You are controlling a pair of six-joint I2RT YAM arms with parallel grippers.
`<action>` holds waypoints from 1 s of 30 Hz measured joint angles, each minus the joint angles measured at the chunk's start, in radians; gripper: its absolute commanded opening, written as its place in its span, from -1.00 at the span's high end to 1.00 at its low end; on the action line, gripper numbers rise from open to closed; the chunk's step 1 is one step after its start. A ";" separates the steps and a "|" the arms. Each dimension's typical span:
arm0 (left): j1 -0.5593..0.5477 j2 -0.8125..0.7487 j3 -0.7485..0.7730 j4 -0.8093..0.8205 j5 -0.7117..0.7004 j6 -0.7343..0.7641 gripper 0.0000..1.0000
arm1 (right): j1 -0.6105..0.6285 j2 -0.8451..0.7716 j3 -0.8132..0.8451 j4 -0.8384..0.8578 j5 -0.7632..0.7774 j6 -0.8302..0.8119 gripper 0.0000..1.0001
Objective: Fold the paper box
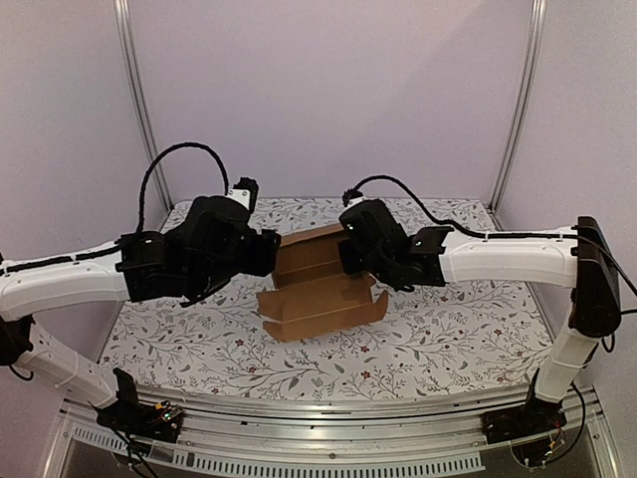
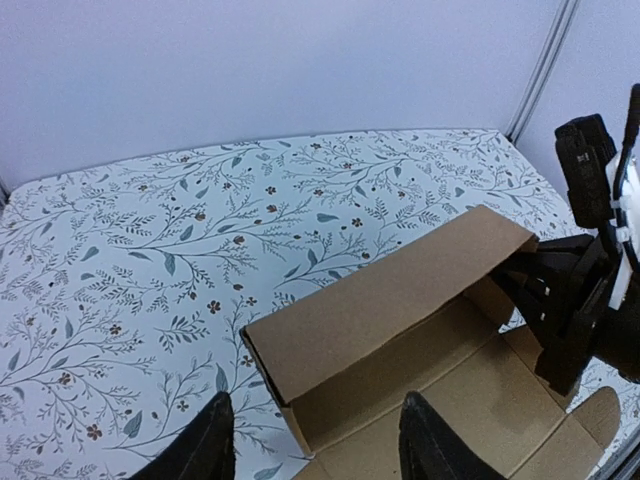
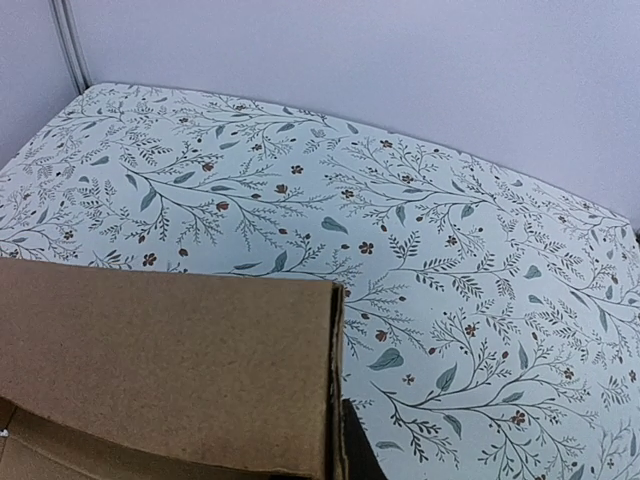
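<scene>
I am reaching both arms in over the flowered surface (image 1: 179, 344) toward the paper box (image 1: 323, 307), which my right tool is holding up above the middle of it, only partly formed. Its floor is flat and open to view, and the long wall on its far side is standing up. A rounded flap (image 2: 592, 408) is sticking out flat at the box's right end.

My left tool (image 2: 315, 405) is hovering at the box's left end with its fingers (image 2: 212, 445) spread well apart. The box's near left corner is showing beyond the gap between them, touching neither finger, so I am gripping nothing there.

My right tool (image 1: 350, 257) is sitting at the box's right end, closed tight on the end of the upright wall. In its own camera the cardboard is covering one finger, while the other is showing just past the wall's edge.

Beyond the box, the surface is running on to a pale lilac wall (image 1: 328, 90), with a metal post (image 1: 136, 100) standing to the box's far left and another to its far right.
</scene>
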 measured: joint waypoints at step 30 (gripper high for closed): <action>0.109 0.064 -0.111 0.196 0.409 0.278 -0.06 | -0.129 0.117 -0.365 0.786 -0.889 -0.286 1.00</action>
